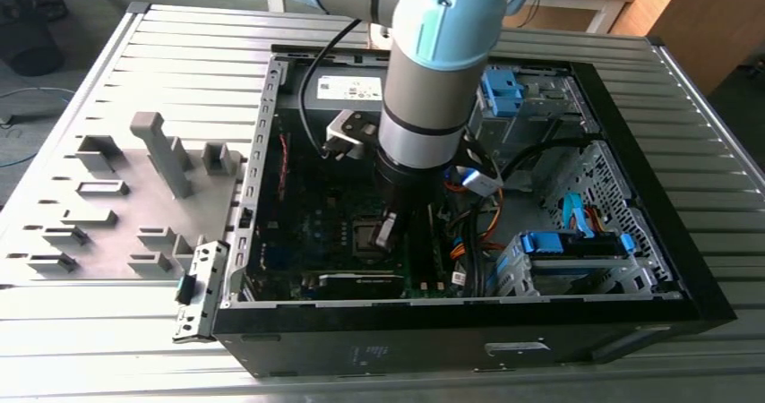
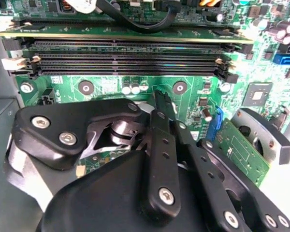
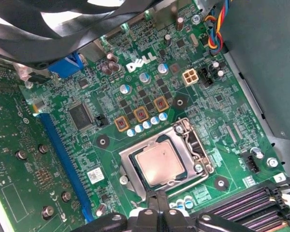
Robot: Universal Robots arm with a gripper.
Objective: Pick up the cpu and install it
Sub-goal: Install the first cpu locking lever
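A ribbed metal bench point(image 1: 107, 72) carries an opened computer case point(image 1: 646, 152) lying on its side, with grey fixture blocks point(image 1: 156, 157) off at the exterior view's left, and the arm point(image 1: 431, 72) reaches straight down into the case over the green motherboard point(image 3: 111, 87). Now the first wrist view tells the story: the cpu point(image 3: 159, 166) lies flat inside the socket frame point(image 3: 203, 154), silvery top facing up, just ahead of the pincer point(image 3: 160, 203) and clear of its tips. It looks seated, square to the frame, so the placing seems done; I cannot tell whether any retaining latch is closed over it. The chip is nearly square, so no real long axis, and its edges run parallel to the frame and to the memory slots point(image 2: 130, 58) that lie beyond the pincer in the second wrist view. The pincer's jaws appear drawn together with nothing between them, hovering right above the board beside the socket. Judging by this, the pick and drop are finished.
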